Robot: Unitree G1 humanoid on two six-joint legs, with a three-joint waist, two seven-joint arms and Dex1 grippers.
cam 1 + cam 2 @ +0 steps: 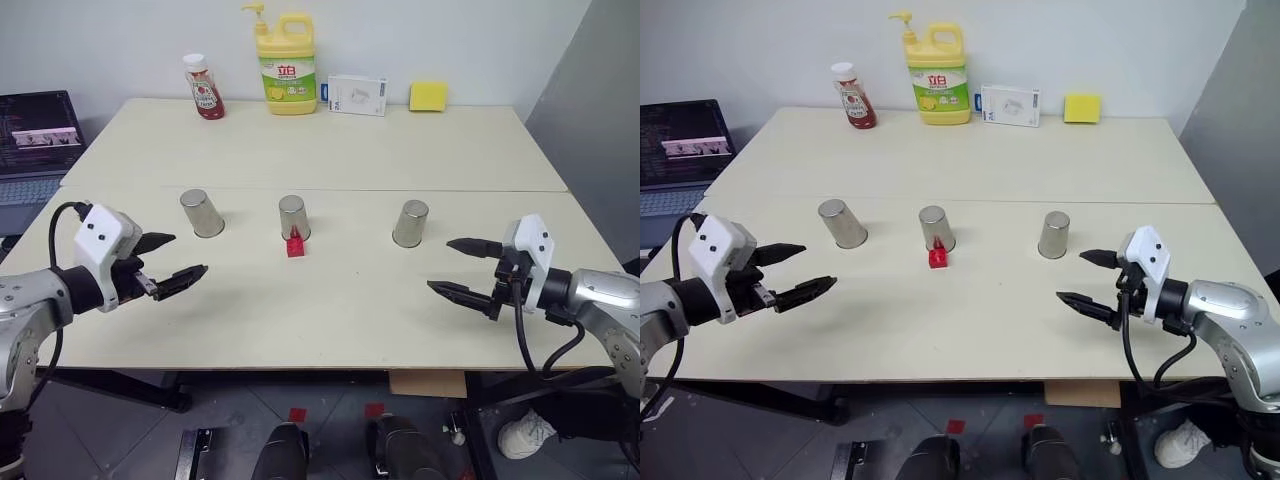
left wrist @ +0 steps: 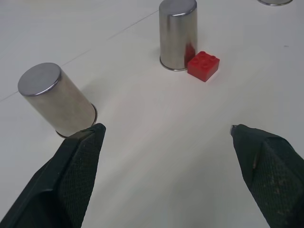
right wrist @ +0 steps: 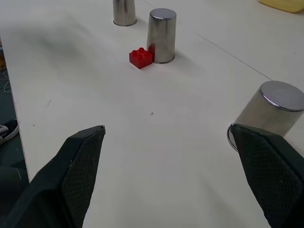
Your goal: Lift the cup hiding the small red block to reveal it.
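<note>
Three steel cups stand upside down in a row across the table [image 1: 330, 320]: a left cup [image 1: 202, 213], a middle cup [image 1: 293, 217] and a right cup [image 1: 410, 223]. The small red block [image 1: 295, 246] sits uncovered on the tabletop, right against the near side of the middle cup [image 2: 177, 34]; the left wrist view shows the block [image 2: 203, 65] beside it. My left gripper [image 1: 188, 253] hovers open near the left cup, holding nothing. At the right, my right gripper [image 1: 440, 265] hangs open and empty, a little nearer than the right cup [image 3: 270, 114].
Along the far edge stand a ketchup bottle [image 1: 204, 87], a yellow detergent bottle [image 1: 286, 62], a white box [image 1: 357, 95] and a yellow sponge [image 1: 428, 96]. A laptop [image 1: 35, 140] sits off the table's left side. A seam crosses the tabletop just behind the cups.
</note>
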